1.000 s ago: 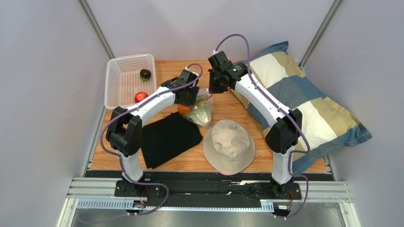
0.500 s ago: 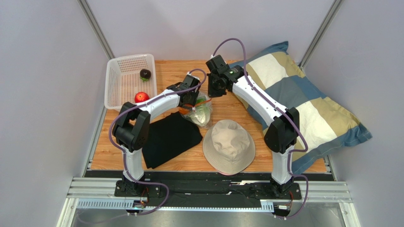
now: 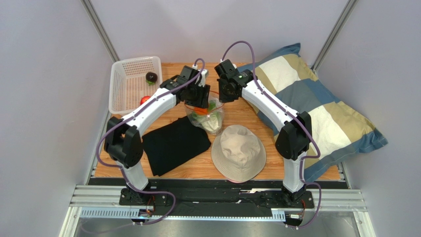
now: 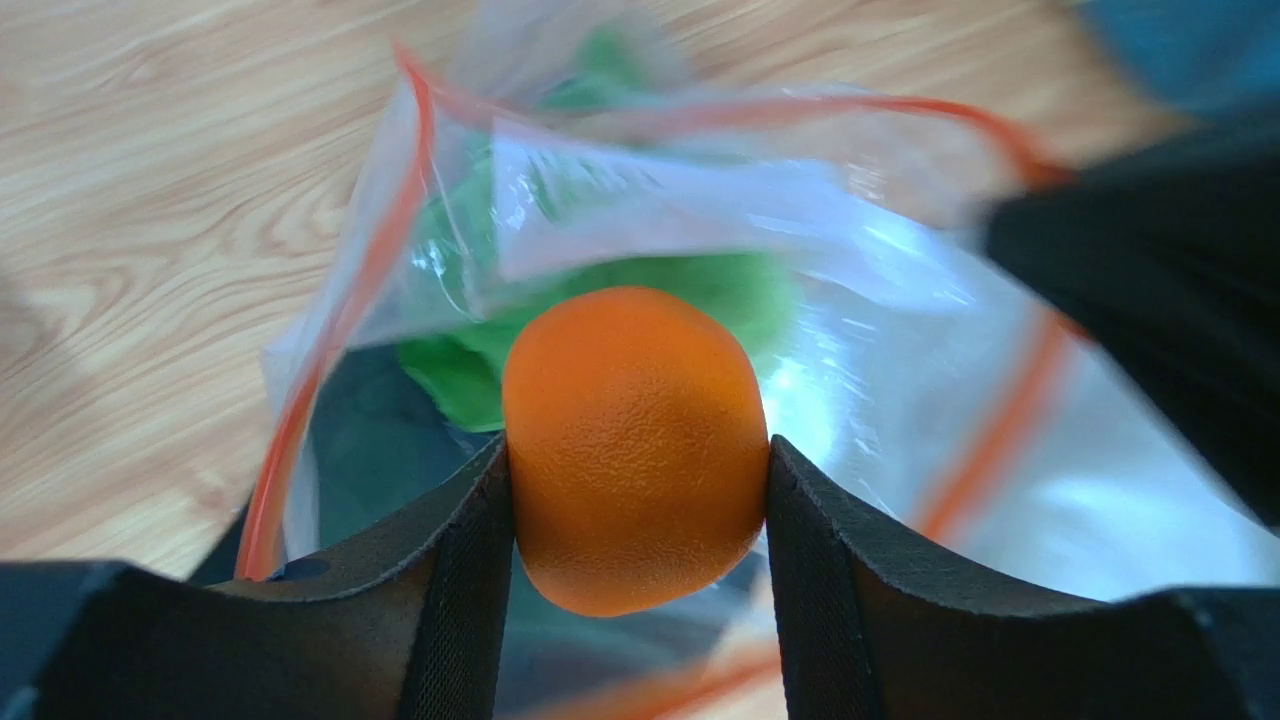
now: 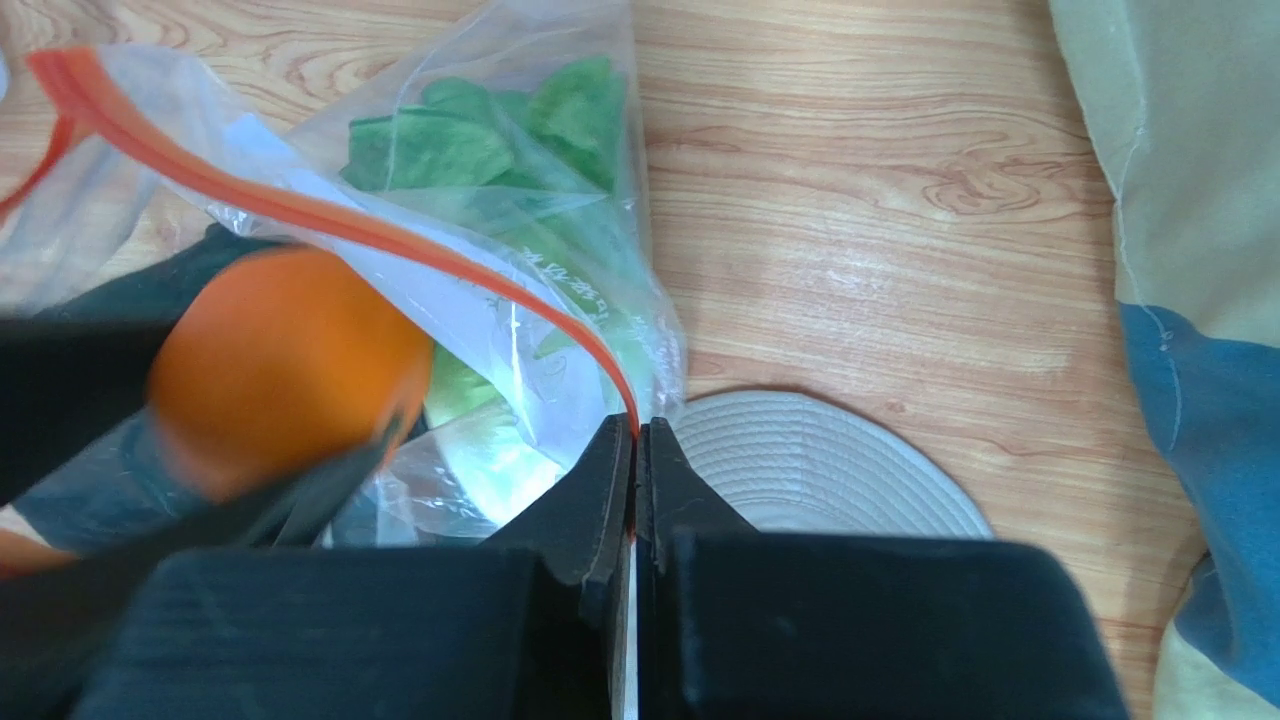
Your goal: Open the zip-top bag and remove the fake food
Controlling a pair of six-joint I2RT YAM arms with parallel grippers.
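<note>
On my remote feed, the wooden table [image 3: 197, 170] carries a striped pillow [image 3: 316, 103] along its right side, a white mesh basket [image 3: 131, 86] at the far left, and a black cloth [image 3: 175, 144] beside a tan hat [image 3: 238, 150] nearer the bases. The zip-top bag [image 3: 210, 118] lies mid-table, just beyond the hat, its mouth gaping. The right gripper [image 5: 633, 435] is pinched tight on the orange-red zip strip [image 5: 376, 248]. A green cabbage [image 5: 496, 128] sits inside the bag. The left gripper [image 4: 639, 465] clamps the orange fruit [image 4: 636, 447] at the bag's mouth. A red apple [image 3: 144, 99] and a dark fruit [image 3: 151, 77] rest in the basket.
</note>
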